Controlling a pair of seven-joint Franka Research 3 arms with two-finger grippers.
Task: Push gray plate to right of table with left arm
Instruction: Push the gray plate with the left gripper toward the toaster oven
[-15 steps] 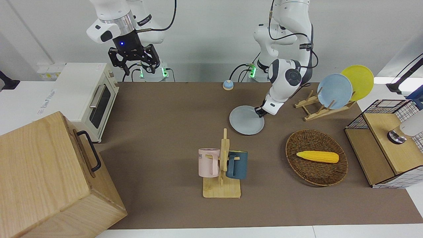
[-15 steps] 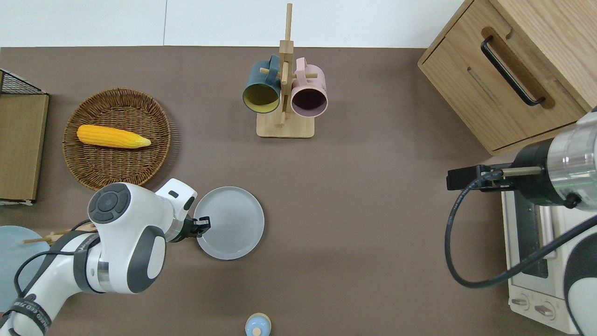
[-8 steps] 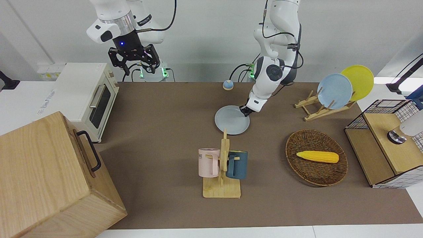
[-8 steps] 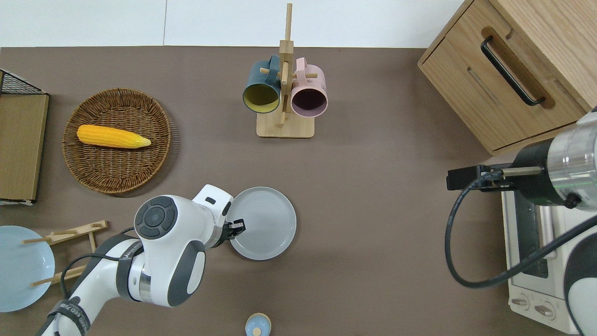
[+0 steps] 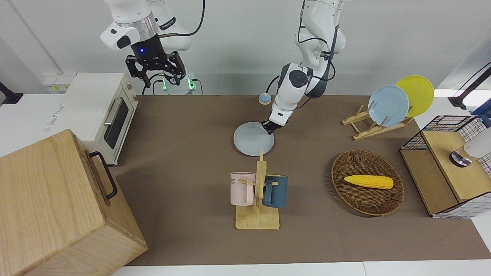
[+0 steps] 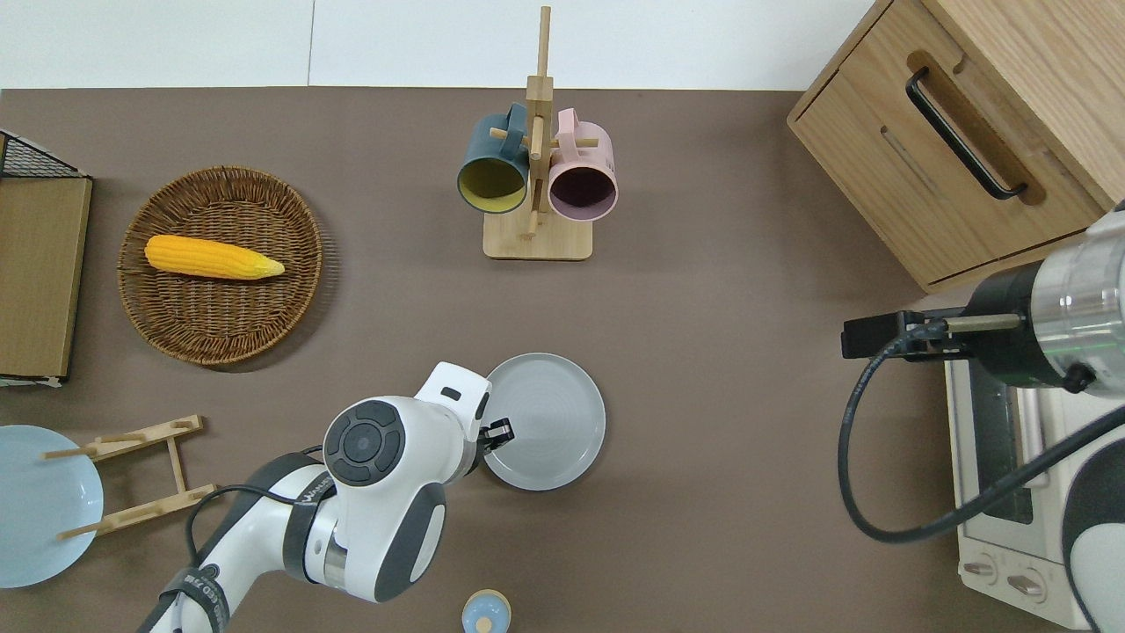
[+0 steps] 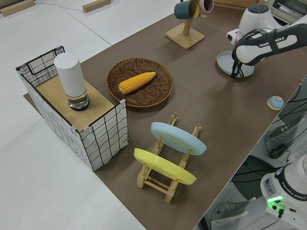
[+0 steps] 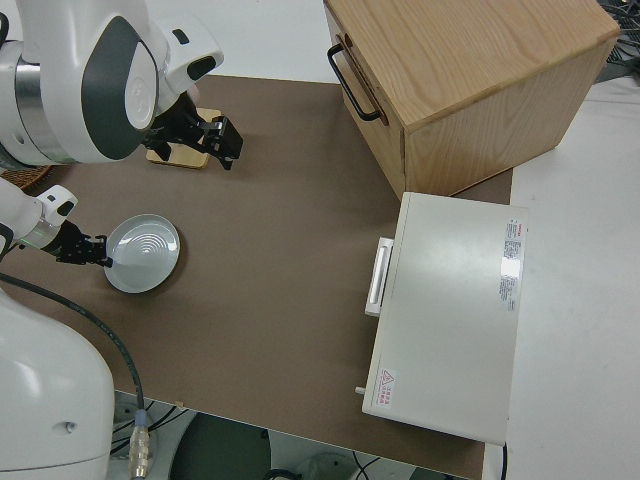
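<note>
The gray plate (image 5: pixel 251 140) lies flat on the brown table (image 5: pixel 184 126), nearer to the robots than the mug rack (image 5: pixel 259 191). It also shows in the overhead view (image 6: pixel 549 420), the left side view (image 7: pixel 225 61) and the right side view (image 8: pixel 143 252). My left gripper (image 5: pixel 269 128) is low at the plate's rim, on the side toward the left arm's end of the table; it shows too in the overhead view (image 6: pixel 497 433). My right gripper (image 5: pixel 155 73) is parked with its fingers spread and empty.
The mug rack (image 6: pixel 536 176) holds a pink and a dark blue mug. A wicker basket (image 5: pixel 364 199) holds a corn cob. A plate rack (image 5: pixel 364 128) carries light-blue and yellow plates. A toaster oven (image 5: pixel 103 111), a wooden cabinet (image 5: pixel 57 207) and a small blue bell (image 5: pixel 264 98) stand around.
My left arm has slid the gray plate across the mat toward the right arm's end of the table, gripper staying at its rim. The right arm has not moved.
</note>
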